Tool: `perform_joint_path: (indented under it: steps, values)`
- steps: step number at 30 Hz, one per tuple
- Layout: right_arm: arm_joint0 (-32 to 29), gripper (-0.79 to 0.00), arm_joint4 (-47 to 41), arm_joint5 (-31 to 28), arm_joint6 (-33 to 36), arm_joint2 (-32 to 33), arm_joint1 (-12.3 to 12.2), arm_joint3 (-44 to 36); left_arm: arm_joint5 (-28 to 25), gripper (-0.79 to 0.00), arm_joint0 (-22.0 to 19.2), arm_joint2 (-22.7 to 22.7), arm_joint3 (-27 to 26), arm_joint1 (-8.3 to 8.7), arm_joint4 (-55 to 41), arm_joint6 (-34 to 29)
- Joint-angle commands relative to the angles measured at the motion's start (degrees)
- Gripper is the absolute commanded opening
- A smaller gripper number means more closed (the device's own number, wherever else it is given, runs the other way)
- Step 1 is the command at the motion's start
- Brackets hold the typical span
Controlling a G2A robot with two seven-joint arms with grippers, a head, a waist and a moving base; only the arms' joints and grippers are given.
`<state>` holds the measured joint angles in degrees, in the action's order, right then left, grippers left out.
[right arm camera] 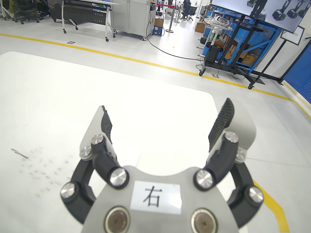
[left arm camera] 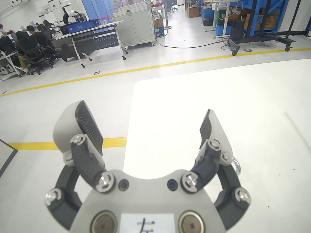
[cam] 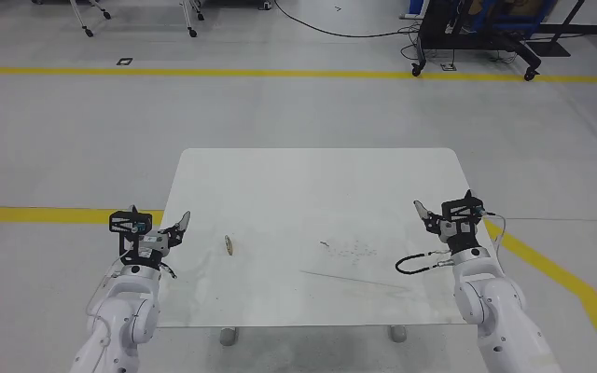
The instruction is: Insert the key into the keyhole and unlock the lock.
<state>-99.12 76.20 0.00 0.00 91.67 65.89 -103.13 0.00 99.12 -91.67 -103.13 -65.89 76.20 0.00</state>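
While my left fingers and right fingers hang open at the white desk's side edges, the lock and key lie apart between them, key beside grey scuffs; yellow-lined floor surrounds.

The right gripper, grey metal with black ribbed pads, hangs with its jaws spread wide and nothing between them, above the middle of the right side edge of the white rounded table. Well to its left a thin sliver of grey metal, too small to identify, lies flat on the tabletop beside a scatter of faint grey scuff marks. Beyond the table's far edge a yellow floor line crosses the pale floor.
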Motion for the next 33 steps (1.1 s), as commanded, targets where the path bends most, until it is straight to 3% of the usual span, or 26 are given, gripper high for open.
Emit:
perform_joint_path:
  steps: [1, 5, 10, 12, 27, 33]
  values:
    - [0.1, 0.0, 0.1, 0.1, -0.2, 0.1, 0.0, -0.1, 0.0, 0.0, 0.0, 0.0, 0.0, 0.0, 0.0, 0.0]
    - [2.4, 0.0, -0.6, -3.0, 3.5, -1.1, 0.0, 0.5, 0.0, 0.0, 0.0, 0.0, 0.0, 0.0, 0.0, 0.0]
    - [8.7, 0.0, -2.2, -9.9, 9.8, -8.9, 0.6, 4.1, 0.0, 0.0, 0.0, 0.0, 0.0, 0.0, 0.0, 0.0]
    - [10.5, 0.0, -1.4, -7.5, 12.1, -10.7, 1.0, 5.1, 0.0, 0.0, 0.0, 0.0, 0.0, 0.0, 0.0, 0.0]
    - [10.5, 0.0, -1.4, -7.5, 12.1, -10.7, 1.0, 5.1, 0.0, 0.0, 0.0, 0.0, 0.0, 0.0, 0.0, 0.0]
    - [15.0, 0.0, -5.3, -20.8, 15.6, -14.2, 0.9, 9.8, 0.0, 0.0, 0.0, 0.0, 0.0, 0.0, 0.0, 0.0]
